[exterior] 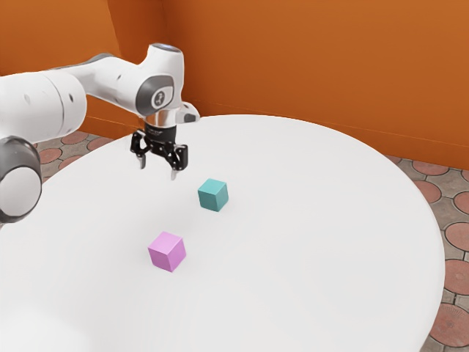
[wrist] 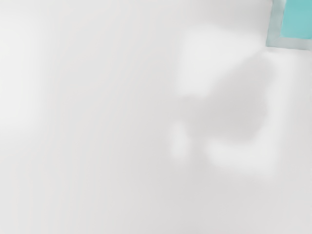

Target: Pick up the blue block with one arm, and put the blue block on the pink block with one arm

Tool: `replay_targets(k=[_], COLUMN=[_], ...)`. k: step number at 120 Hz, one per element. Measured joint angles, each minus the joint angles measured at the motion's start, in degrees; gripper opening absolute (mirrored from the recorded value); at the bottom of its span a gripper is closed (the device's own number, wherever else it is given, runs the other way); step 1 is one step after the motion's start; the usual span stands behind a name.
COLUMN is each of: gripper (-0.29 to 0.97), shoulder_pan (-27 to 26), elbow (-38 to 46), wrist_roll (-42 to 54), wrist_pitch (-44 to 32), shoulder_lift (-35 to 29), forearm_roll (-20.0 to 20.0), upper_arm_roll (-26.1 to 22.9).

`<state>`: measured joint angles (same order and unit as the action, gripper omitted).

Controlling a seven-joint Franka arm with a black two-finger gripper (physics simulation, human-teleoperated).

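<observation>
White table [exterior: 330, 220], orange walls; blue block [exterior: 213, 195] cut off in wrist view; gripper [exterior: 158, 170] hovers near it, pointing down, jaws released, empty; pink block [exterior: 167, 251] apart.

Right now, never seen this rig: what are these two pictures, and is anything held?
It's a simulated robot arm at a round white table. One picture is from a camera beside the arm; the other looks down from its wrist. On the table lie a blue block and a pink block, apart. The black jaws hang open above the table, holding nothing. The wrist view catches the blue block's corner.
</observation>
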<state>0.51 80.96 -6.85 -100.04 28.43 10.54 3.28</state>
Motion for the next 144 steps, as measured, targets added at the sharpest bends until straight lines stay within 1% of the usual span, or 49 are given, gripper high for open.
replay_targets(k=[11,28,47,72,90,113,144], gripper=[0.68,0.68,0.68,0.68,0.68,0.68,0.68], shoulder_pan=[-0.06,-0.07,-0.06,0.23,0.51,0.56,1.76], elbow=[-4.24,-7.06,-10.93,-17.24,-18.69,-23.99,-25.42], wrist_roll=[-0.15,-0.4,-0.59,-0.78,-0.86,-0.92,-1.09], wrist_pitch=[-0.77,-1.73,-2.75,-4.16,-6.63,-9.24,-11.87], shoulder_lift=[4.35,7.37,11.2,17.35,20.17,24.92,28.84], forearm_roll=[-0.05,-0.09,-0.11,-0.13,-0.16,-0.23,-0.57], upper_arm_roll=[-0.64,-2.02,-2.29,-4.56,-6.02,-7.12,-8.79])
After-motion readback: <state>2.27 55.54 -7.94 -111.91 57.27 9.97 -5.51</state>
